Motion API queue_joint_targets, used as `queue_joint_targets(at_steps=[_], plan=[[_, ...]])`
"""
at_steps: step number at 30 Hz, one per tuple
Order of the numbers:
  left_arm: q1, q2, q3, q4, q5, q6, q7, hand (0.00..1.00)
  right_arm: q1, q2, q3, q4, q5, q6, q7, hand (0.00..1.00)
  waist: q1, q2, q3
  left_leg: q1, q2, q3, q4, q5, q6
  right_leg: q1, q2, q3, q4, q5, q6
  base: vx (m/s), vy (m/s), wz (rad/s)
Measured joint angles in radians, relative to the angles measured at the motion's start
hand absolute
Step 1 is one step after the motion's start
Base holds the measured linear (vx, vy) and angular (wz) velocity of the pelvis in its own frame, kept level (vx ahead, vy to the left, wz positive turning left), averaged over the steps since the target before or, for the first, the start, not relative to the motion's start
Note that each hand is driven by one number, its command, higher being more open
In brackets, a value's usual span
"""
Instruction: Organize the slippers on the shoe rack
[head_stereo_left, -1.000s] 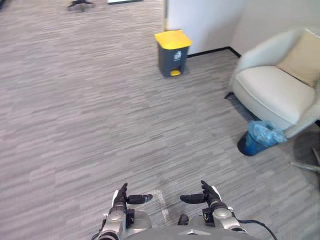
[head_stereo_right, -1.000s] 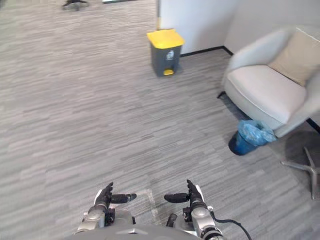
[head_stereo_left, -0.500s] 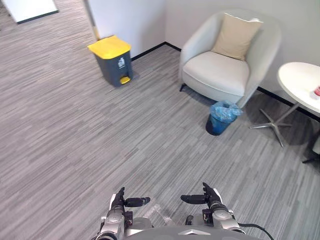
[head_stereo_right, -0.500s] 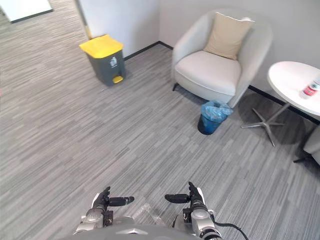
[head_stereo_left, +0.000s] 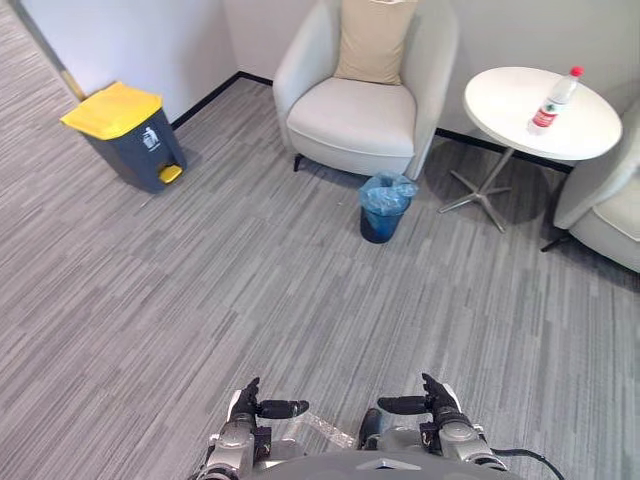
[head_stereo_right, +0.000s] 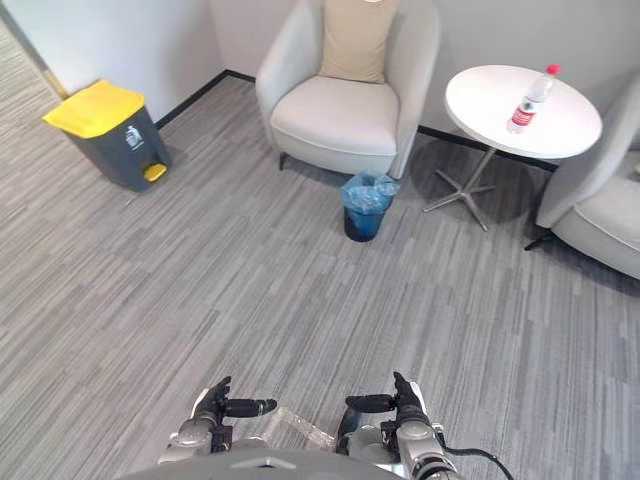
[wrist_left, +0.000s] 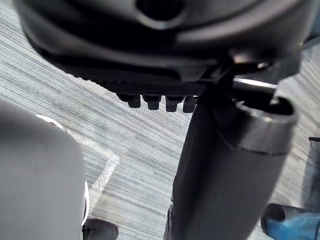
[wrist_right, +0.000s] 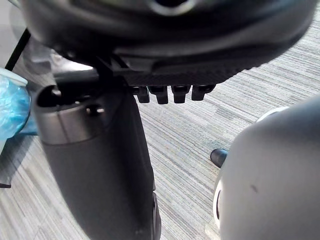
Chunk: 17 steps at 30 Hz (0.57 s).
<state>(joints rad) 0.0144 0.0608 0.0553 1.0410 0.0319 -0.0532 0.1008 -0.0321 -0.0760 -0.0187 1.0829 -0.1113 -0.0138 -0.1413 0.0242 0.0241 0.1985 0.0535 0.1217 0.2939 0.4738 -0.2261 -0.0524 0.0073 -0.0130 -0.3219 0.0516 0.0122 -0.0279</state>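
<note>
Slippers and shoe rack: cannot be placed from these views, so their bearing from either hand, and which hand is nearer, cannot be judged.

Carpet floor (head_stereo_left: 200, 300) ahead. Armchair (head_stereo_left: 360, 100) at the far wall, round table (head_stereo_left: 530, 110) with 1 bottle (head_stereo_left: 552, 101) to its right. Yellow-lidded bin (head_stereo_left: 125, 135) far left; small blue-bagged bin (head_stereo_left: 385, 208) just before the armchair.

Left hand (head_stereo_left: 243, 408) and right hand (head_stereo_left: 440, 405) low, near the body, thumbs pointing inward toward each other, fingers straight, both empty.
</note>
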Motion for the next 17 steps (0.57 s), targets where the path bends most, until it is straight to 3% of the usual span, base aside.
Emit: queue_joint_targets(at_steps=[1, 2, 5, 6, 8, 9, 10, 13, 17], plan=[[0.001, -0.003, 0.009, -0.010, -0.001, -0.001, 0.000, 1.00, 0.000, -0.002, 0.002, 0.000, 0.001, 0.000, 0.000, 1.00, 0.014, 0.005, 0.007, -0.052, 0.016, -0.014, 0.108, -0.022, 0.011, 0.005, 0.007, 0.032, 0.000, -0.005, -0.011, -0.05, -0.010, -1.14], [0.000, -0.014, 0.008, -0.026, -0.002, -0.004, 0.003, 1.00, -0.004, -0.010, 0.000, 0.002, 0.008, 0.002, -0.002, 1.00, 0.035, 0.023, 0.018, -0.103, -0.016, -0.162, 0.142, -0.088, 0.021, 0.007, 0.028, 0.103, 0.004, -0.007, -0.016, -0.03, 0.018, -1.13], [0.001, -0.016, 0.007, -0.037, -0.002, -0.004, 0.003, 1.00, -0.002, -0.012, -0.014, 0.000, 0.036, 0.002, -0.015, 1.00, 0.034, 0.028, 0.025, -0.142, -0.072, -0.296, 0.061, -0.109, 0.007, 0.010, 0.033, 0.173, 0.004, -0.007, -0.016, 0.00, 0.074, -1.11], [0.001, -0.018, 0.007, -0.038, -0.002, -0.005, 0.003, 1.00, 0.005, -0.009, -0.037, -0.008, 0.036, 0.002, -0.020, 1.00, 0.035, 0.029, 0.026, -0.147, -0.096, -0.394, -0.048, -0.101, -0.003, 0.006, 0.035, 0.218, 0.010, -0.007, -0.016, 0.03, 0.115, -1.01], [0.002, -0.019, 0.007, -0.038, -0.003, -0.005, 0.004, 1.00, 0.013, -0.009, -0.046, -0.012, 0.036, 0.002, -0.022, 1.00, 0.035, 0.041, 0.023, -0.135, -0.086, -0.411, -0.098, -0.046, -0.007, 0.008, 0.049, 0.239, 0.015, -0.008, -0.010, 0.06, 0.125, -0.86], [0.004, -0.022, 0.007, -0.034, -0.003, -0.002, 0.004, 1.00, 0.018, -0.012, -0.050, -0.020, 0.034, 0.002, -0.025, 1.00, 0.035, 0.051, 0.013, -0.119, -0.079, -0.394, -0.117, 0.004, 0.021, 0.017, 0.057, 0.252, 0.021, -0.003, -0.001, 0.14, 0.170, -0.67], [0.002, -0.019, 0.009, -0.035, -0.003, -0.001, 0.006, 1.00, 0.030, 0.001, -0.071, -0.041, 0.034, 0.002, -0.026, 1.00, 0.034, 0.031, 0.015, -0.101, -0.079, -0.372, -0.135, 0.008, 0.020, 0.011, 0.048, 0.257, 0.044, -0.015, 0.012, 0.15, 0.155, -0.54], [0.005, -0.016, 0.008, -0.034, -0.002, 0.001, 0.009, 1.00, 0.050, 0.011, -0.079, -0.052, 0.035, 0.002, -0.034, 1.00, 0.035, 0.015, 0.005, -0.046, -0.087, -0.350, -0.182, 0.022, 0.033, 0.010, 0.036, 0.270, 0.084, -0.049, 0.018, 0.19, 0.072, -0.19], [0.009, -0.020, 0.006, -0.010, -0.001, 0.003, 0.008, 1.00, 0.062, 0.014, -0.079, -0.049, 0.035, 0.001, -0.034, 1.00, 0.028, 0.018, -0.019, 0.030, -0.095, -0.346, -0.264, 0.046, 0.025, 0.049, 0.026, 0.262, 0.071, -0.067, 0.029, 0.23, 0.022, -0.04]])
